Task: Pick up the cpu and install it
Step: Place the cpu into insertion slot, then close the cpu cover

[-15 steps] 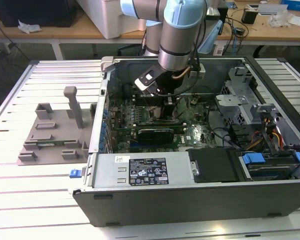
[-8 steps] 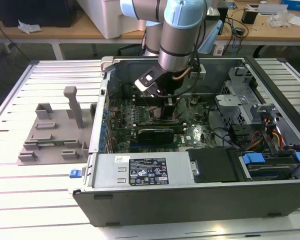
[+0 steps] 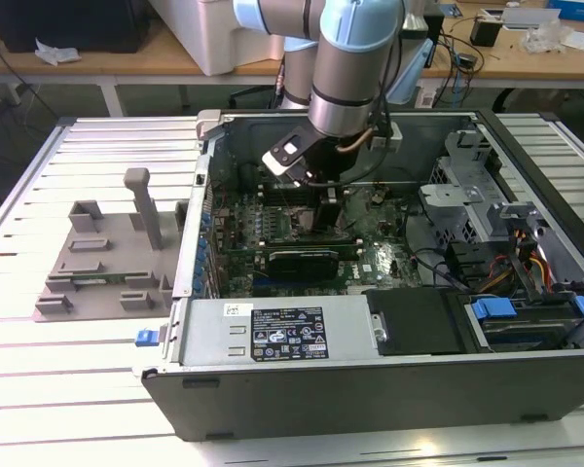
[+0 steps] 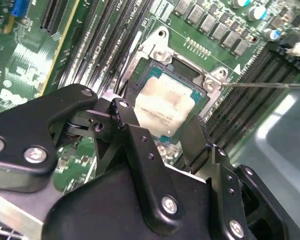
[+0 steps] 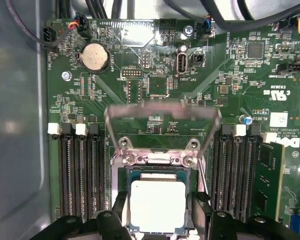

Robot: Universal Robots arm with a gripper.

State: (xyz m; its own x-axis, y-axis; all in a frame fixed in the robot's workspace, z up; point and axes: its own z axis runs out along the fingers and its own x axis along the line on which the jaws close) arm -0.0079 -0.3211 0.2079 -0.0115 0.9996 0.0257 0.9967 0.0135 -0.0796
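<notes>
Sitting inside the open metal computer case [image 3: 389, 384], the green motherboard [image 5: 230, 70] carries a square socket [image 5: 155, 159], and the cpu [image 5: 157, 205], flat with a matte silver top, rests within its frame. In the exterior view the arm [image 3: 346, 68] drops in from 12 o'clock, wrist pointing down. The black gripper [image 4: 158, 122] straddles the chip, can't tell if it's pinching.

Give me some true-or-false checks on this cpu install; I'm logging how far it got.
1. The cpu lies in the socket on the motherboard, close under the gripper. True.
2. The socket's metal cover plate is shut over the cpu. False: it stands raised, the cpu's top bare.
3. The arm is outside the computer case. False: it reaches down into the open case.
4. A round coin cell sits on the motherboard. True.
</notes>
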